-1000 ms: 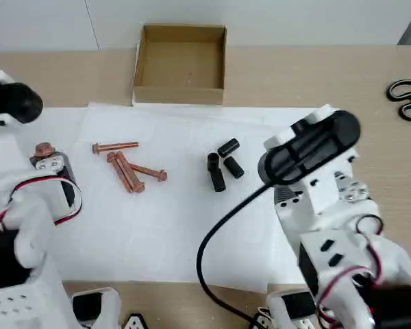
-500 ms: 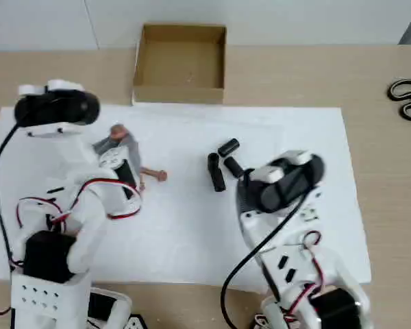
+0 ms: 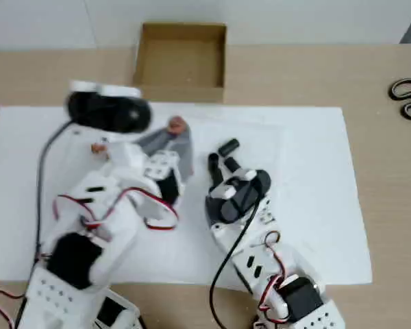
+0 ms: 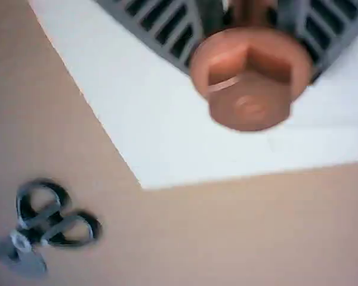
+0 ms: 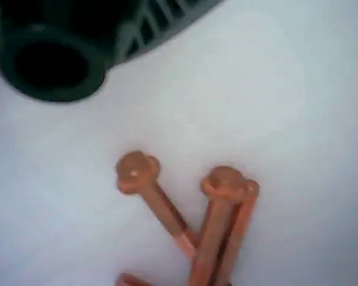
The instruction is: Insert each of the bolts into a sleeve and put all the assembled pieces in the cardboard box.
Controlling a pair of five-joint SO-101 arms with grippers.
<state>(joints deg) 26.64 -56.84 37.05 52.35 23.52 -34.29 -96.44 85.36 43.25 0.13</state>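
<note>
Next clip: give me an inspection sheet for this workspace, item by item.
Surface: white paper sheet on a wooden table.
Job's things: cardboard box empty; loose bolts and sleeves lie on the sheet.
Clutter: scissors on the table.
Pincers: left pincer shut on a bolt; right pincer at a sleeve, grip unclear.
Cables: black cable runs along the left arm; second black cable along the right.
Surroundings: pale wall beyond the table.

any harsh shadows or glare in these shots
High view: even light, soft shadows on the white sheet, no glare. Left wrist view: the bolt shows a pale sheen on its head. Right wrist view: the loose bolts cast faint shadows; the sleeve has a dark bore.
</note>
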